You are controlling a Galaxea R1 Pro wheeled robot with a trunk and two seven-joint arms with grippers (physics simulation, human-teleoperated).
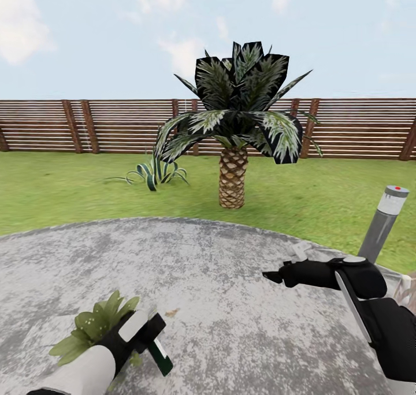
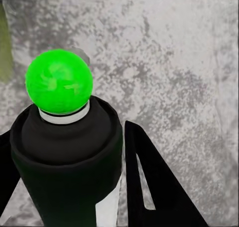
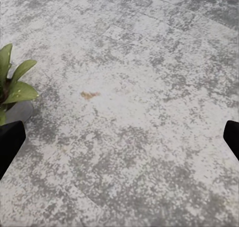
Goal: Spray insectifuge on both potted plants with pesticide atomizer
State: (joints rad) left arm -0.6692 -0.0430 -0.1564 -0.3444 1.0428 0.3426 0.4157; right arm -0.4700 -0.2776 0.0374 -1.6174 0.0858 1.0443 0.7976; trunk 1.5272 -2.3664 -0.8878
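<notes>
My left gripper (image 1: 151, 332) is shut on the pesticide atomizer (image 1: 161, 356), a dark green bottle with a white label, low over the patio at the bottom left. In the left wrist view the atomizer (image 2: 64, 152) is a dark cylinder with a bright green rounded end, and a black finger (image 2: 149, 187) lies against its side. One potted plant (image 1: 95, 325), a rosette of pointed green leaves, stands just left of that gripper. It appears again in the right wrist view (image 3: 12, 87) with its grey pot (image 3: 21, 111). My right gripper (image 1: 277, 272) hangs open and empty over the patio at the right.
The round gravelly patio (image 1: 202, 268) spreads underfoot, with lawn (image 1: 69, 187) beyond it. A palm (image 1: 234, 152) and a striped-leaf bush (image 1: 153, 172) stand on the grass. A grey bollard lamp (image 1: 384, 222) leans at the right edge. A wooden fence (image 1: 86, 126) closes the back.
</notes>
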